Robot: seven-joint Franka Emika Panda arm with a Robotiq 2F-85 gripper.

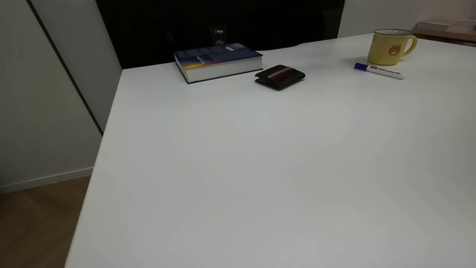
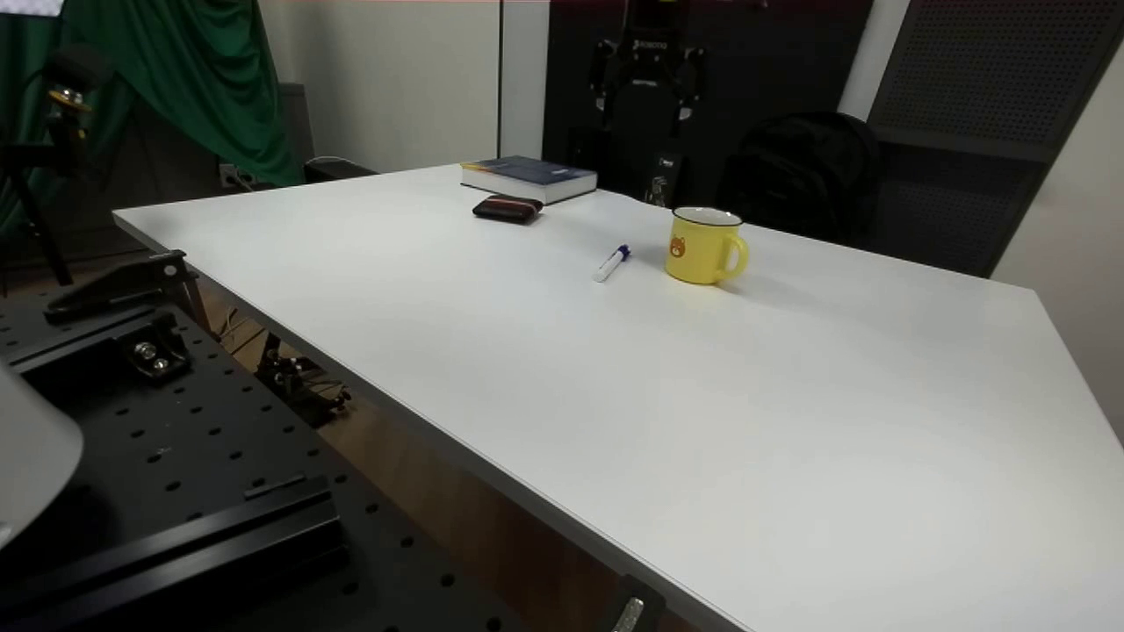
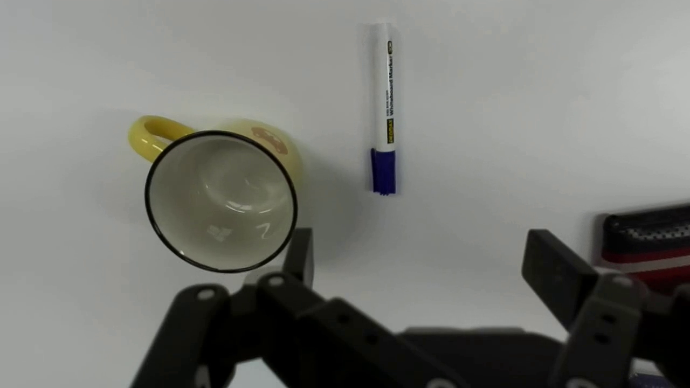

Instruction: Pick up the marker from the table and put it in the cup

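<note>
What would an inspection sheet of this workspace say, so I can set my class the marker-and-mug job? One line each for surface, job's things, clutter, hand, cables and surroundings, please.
Surface: plain white tabletop, smooth-looking.
Job's things: marker lying flat, blue cap on; yellow mug upright beside it, not touching.
Clutter: closed book lying flat; folded dark wallet beside it.
Hand: open, fingers apart, holding nothing; hangs above the tabletop.
Cables: what looks like a pale cord beyond the tabletop's edge.
Surroundings: green curtain and dark backpack beyond the tabletop.
</note>
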